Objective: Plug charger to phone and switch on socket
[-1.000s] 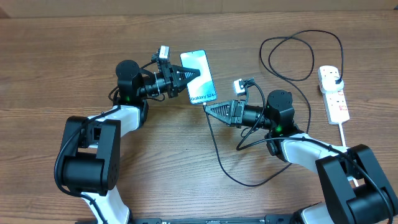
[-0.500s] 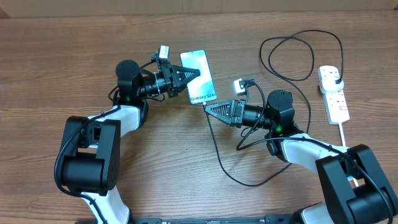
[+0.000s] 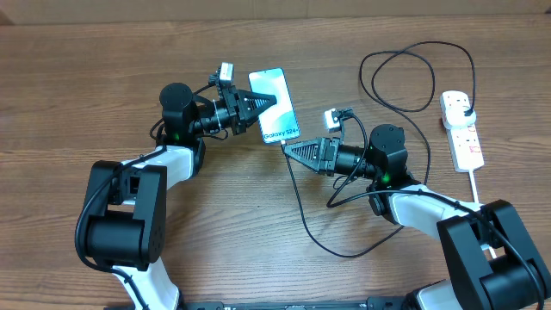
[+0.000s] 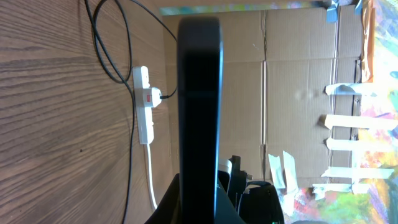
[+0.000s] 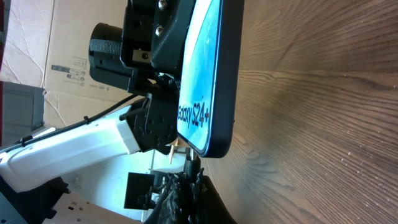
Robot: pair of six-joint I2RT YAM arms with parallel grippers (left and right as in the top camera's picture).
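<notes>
One slim phone (image 3: 275,107), woodgrain table (image 3: 69,77)

Both arms pair rounded white link shells (image 3: 172,160) with black cylindrical joint housings (image 3: 177,102), each of which shows a small green light (image 3: 176,136). The left pincer (image 3: 274,102) and right pincer (image 3: 287,148) are black tapering wedges. A small white camera block (image 3: 226,72) sits on each wrist, fed by thin black cables (image 3: 360,127). Silver screws (image 5: 160,28) dot the left pincer's black mount.
</notes>
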